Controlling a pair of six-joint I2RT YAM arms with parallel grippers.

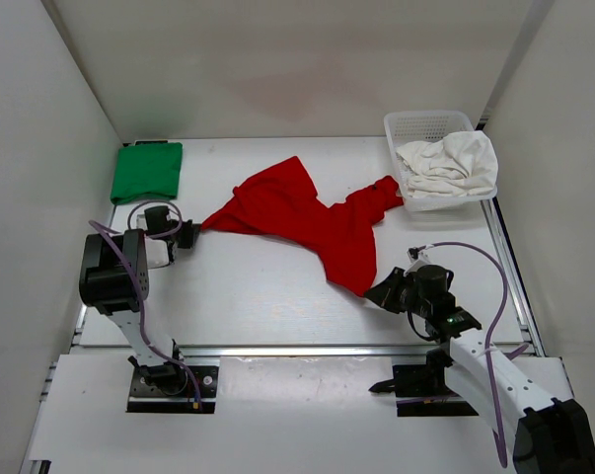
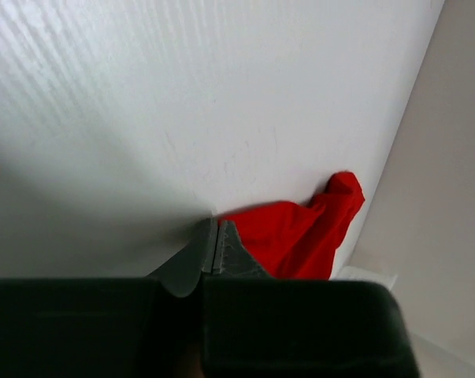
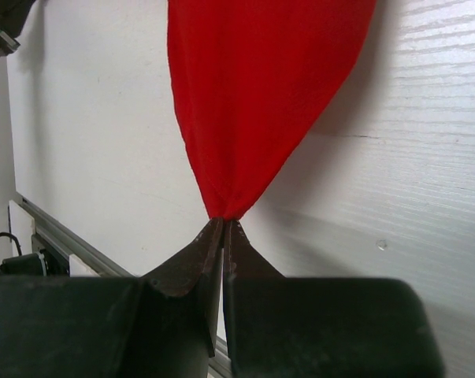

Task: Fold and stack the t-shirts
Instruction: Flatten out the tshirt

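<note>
1. The right pincer (image 3: 224, 228) is pressed together on the near tip of the red shirt (image 1: 297, 212). The left pincer (image 2: 213, 246) pinches the shirt's left corner.
2. The shirt lies rumpled mid-table (image 1: 258, 306). To my eye, it needs pulling apart evenly and low until it lies flat.
3. The green shirt (image 1: 147, 170) lies folded at far left, well apart.
4. The white shirt (image 1: 450, 163) fills the basket (image 1: 415, 120). A red sleeve lies just beside it and may snag.

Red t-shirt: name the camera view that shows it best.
Top external: it alone shows the whole red t-shirt, spread out. The left wrist view shows only a bunched end; the right wrist view only a tapering corner.
</note>
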